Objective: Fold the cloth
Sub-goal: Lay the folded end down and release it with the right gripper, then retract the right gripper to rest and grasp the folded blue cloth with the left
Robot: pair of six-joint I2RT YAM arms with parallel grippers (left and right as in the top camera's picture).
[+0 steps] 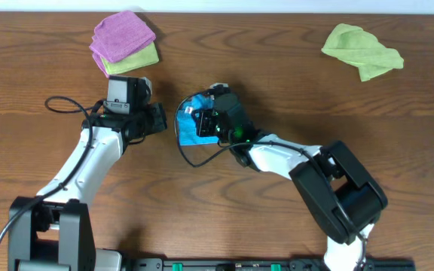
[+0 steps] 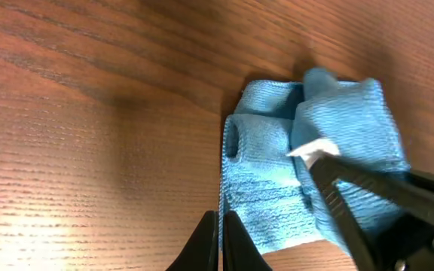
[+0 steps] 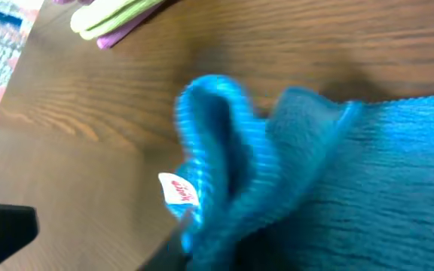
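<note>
The blue cloth lies partly folded at the table's middle. It also shows in the left wrist view and the right wrist view. My left gripper sits at the cloth's left edge. Its fingers are shut, with nothing between them. My right gripper is over the cloth. It is opening at a lifted, bunched fold bearing a white tag, and its fingers also show in the left wrist view.
A folded purple cloth rests on a folded yellow-green cloth at the back left. A crumpled green cloth lies at the back right. The table is dark wood.
</note>
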